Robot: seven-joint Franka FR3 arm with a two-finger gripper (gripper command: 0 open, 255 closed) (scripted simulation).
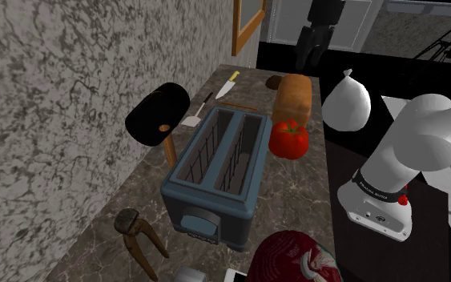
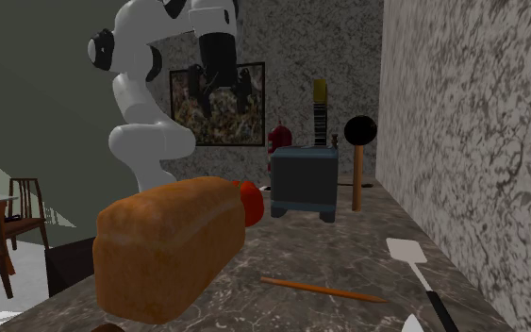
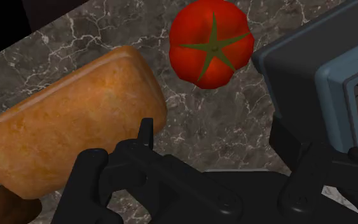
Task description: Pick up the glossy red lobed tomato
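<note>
Closest in, the black gripper (image 3: pixel 214 132) holds its two fingers wide apart with nothing between them, bare marble showing in the gap; seen from the second exterior view it hangs high over the bench (image 1: pixel 291 188), well above everything on it; the red lobed tomato (image 3: pixel 210 43), green star-shaped stalk upward, sits ahead of the fingertips, near the bench's long edge on the stand's side; the brown bread loaf (image 3: pixel 69 133) lies just beside it along that same edge, a narrow strip of marble between the two; past the loaf's outer side comes a band of marble, then the bench ends at a black area; on the tomato's other side the blue-grey toaster (image 3: pixel 323 83) stands mid-bench, its corner so close to the tomato that I cannot tell whether they touch; a patch of bare bench opens between loaf and toaster, beneath the gripper; along the wall-side edge, well apart from the tomato, lie a knife (image 1: pixel 228 84), a spatula (image 1: pixel 193 118) and a black-headed mallet (image 1: pixel 157 114); a thin orange stick (image 1: pixel 235 106) lies beyond the toaster's far end.
</note>
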